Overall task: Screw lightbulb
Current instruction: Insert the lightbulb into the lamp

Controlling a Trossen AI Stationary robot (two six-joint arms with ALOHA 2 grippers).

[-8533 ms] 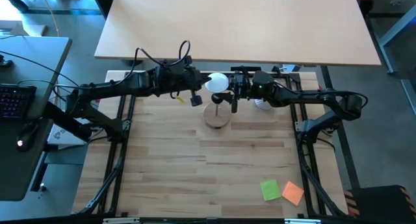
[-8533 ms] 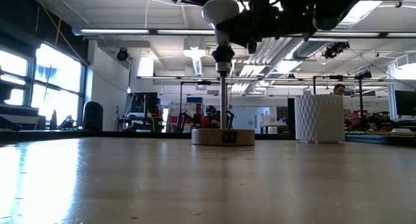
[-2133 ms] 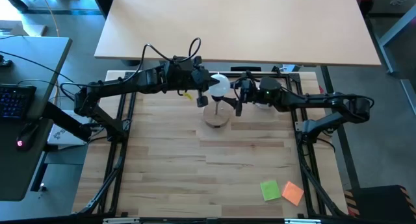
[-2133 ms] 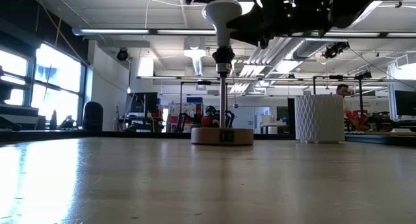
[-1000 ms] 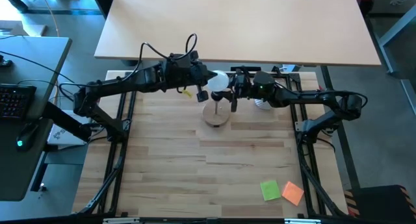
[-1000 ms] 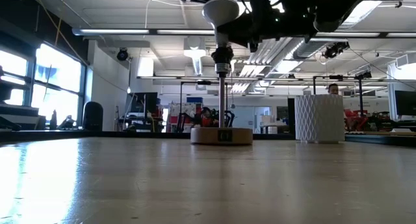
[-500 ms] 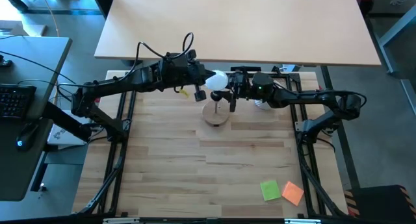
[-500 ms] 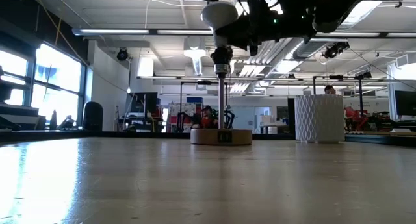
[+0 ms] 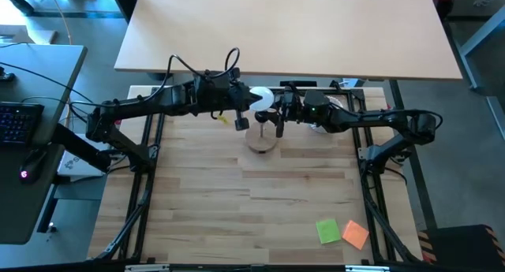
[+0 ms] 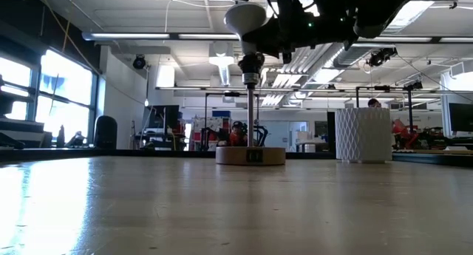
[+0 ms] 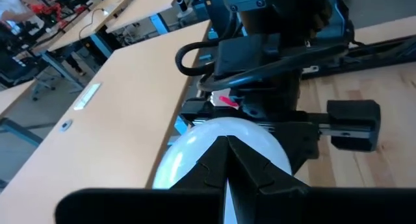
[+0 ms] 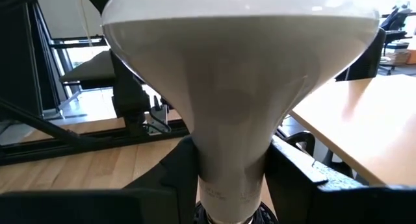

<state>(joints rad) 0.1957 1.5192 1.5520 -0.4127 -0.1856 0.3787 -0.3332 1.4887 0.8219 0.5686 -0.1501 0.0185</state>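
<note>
The white lightbulb stands upright, its narrow end down in the black socket of a lamp. The lamp has a thin stem on a round wooden base. The base rests on the table at the far middle. My left gripper is shut and reaches in from the left at the globe. My right gripper reaches in from the right and is shut on the bulb's neck. My left gripper lays its shut fingertips against the top of the bulb's round globe. It comes from the table's left, slanting down. It presses and does not pinch. My right gripper pinches the narrow lower end of the bulb's cone-shaped neck, just above the socket, between its two fingers. The fingers come level from the table's right. The bulb stays upright in the socket.
A white ribbed cup stands at the far right, behind my right arm. A green sticky note and an orange one lie near the front right. A light wooden desk borders the far edge.
My left gripper has turned about its wrist at the globe. My right gripper and the bulb's head have shifted slightly toward the table's left. The lamp's base has slid a little the same way.
</note>
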